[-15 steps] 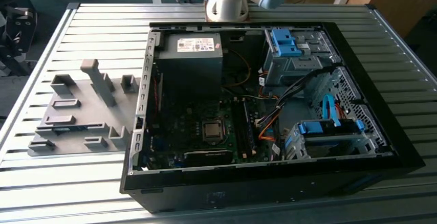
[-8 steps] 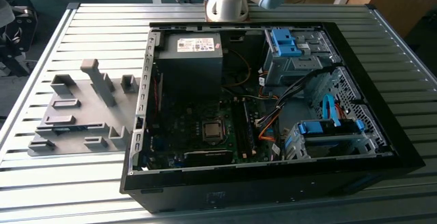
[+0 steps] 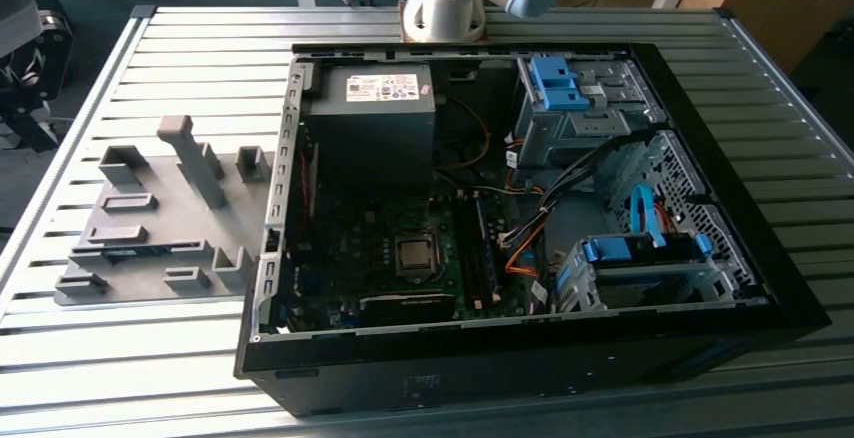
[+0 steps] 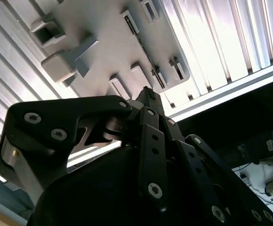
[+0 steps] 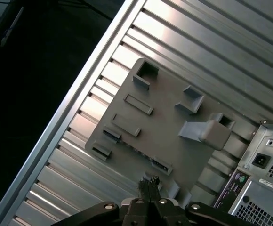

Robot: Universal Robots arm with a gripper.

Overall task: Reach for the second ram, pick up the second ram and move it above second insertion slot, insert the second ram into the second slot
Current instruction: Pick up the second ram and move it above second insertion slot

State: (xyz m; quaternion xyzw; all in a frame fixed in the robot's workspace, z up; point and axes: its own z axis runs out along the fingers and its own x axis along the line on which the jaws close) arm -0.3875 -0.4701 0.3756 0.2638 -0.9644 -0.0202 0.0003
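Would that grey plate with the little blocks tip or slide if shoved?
The grey plate lies flat and wide on the ribbed table, so it probably won't tip. It looks stiff, likely one moulded piece. It might slide on the smooth metal; any fastening is hidden.

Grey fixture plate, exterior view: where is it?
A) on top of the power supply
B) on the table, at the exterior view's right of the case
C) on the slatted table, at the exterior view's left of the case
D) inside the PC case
C: the grey fixture plate lies on the slatted table, outside the open PC case and at the exterior view's left of it.
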